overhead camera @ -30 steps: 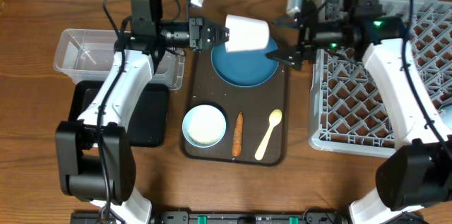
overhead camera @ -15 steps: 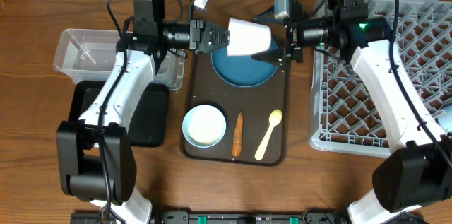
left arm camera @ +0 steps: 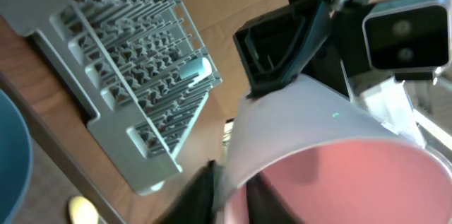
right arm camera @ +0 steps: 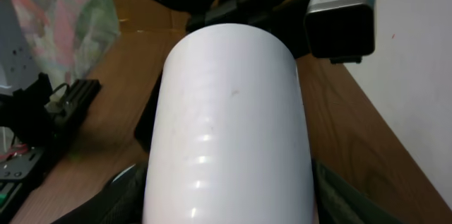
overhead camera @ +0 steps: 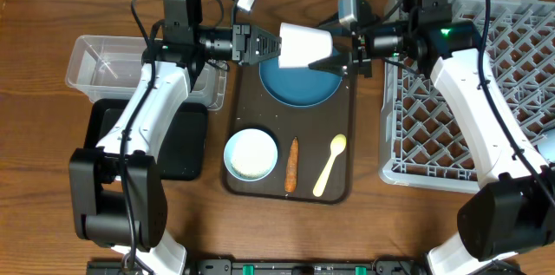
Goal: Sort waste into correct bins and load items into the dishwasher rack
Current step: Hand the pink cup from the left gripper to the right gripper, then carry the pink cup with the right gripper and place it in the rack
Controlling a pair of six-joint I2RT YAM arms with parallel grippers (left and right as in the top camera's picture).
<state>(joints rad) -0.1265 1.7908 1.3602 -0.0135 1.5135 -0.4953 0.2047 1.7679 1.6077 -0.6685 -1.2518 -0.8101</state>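
Note:
A cup, white outside and pink inside [overhead camera: 305, 44], hangs on its side above the large dark blue bowl [overhead camera: 299, 86]. My left gripper [overhead camera: 276, 43] is starting to open at its rim, one finger inside and one outside [left arm camera: 233, 197]. My right gripper [overhead camera: 335, 45] is closed on the cup's body, with a finger on each side. The cup fills both the right wrist view [right arm camera: 226, 111] and the left wrist view [left arm camera: 311, 118]. A light-blue bowl with white inside [overhead camera: 251, 154], the orange carrot [overhead camera: 292, 165] and the pale yellow spoon [overhead camera: 330, 164] lie on the brown tray [overhead camera: 345, 184].
The grey dishwasher rack [overhead camera: 451, 127] stands at the right and also shows in the left wrist view [left arm camera: 127, 61]. The clear tub [overhead camera: 104, 67] and the black tray [overhead camera: 186, 149] sit at the left, under my left arm.
My right gripper has swung left from beside the rack and come around the cup's free end. The left gripper and cup have barely moved.

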